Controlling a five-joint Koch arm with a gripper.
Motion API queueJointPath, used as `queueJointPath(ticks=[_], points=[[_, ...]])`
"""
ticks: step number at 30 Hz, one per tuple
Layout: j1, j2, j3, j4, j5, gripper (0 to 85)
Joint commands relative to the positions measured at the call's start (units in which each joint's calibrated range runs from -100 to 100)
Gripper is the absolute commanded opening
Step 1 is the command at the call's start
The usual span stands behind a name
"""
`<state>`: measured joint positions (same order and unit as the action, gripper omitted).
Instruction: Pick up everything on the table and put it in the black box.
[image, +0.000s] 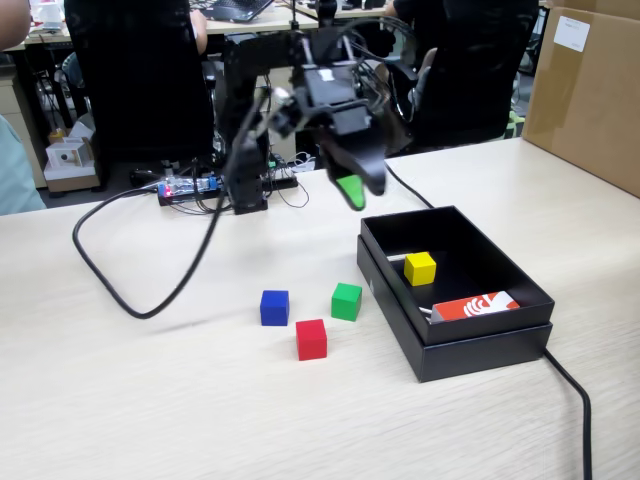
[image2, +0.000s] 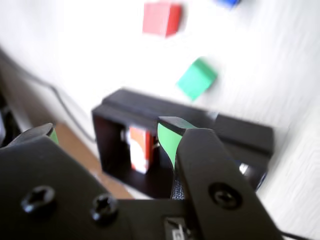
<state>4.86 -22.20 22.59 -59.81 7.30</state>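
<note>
Green-padded gripper hangs spread and empty above the black box. Only the fixed view shows the yellow cube inside, below it. Beyond on the table sit green cube, red cube, blue cube.

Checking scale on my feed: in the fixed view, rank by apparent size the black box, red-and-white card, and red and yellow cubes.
1. Matte black cardboard box
2. Red-and-white card
3. Small red cube, slightly bigger than the small yellow cube, probably only because it is nearer.

A thick black cable loops across the tabletop in the fixed view. A red-and-white card lies nearby (blurred in the wrist view), and a brown carton stands at the right.
</note>
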Motion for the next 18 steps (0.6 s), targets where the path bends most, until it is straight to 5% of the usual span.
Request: queueJointPath(ticks=[1, 18], points=[[-3.37, -3.79, -0.74, -2.6, -1.42, 45.5], [-8.94, 14.11, -13.07, -2.69, -1.03, 46.7]])
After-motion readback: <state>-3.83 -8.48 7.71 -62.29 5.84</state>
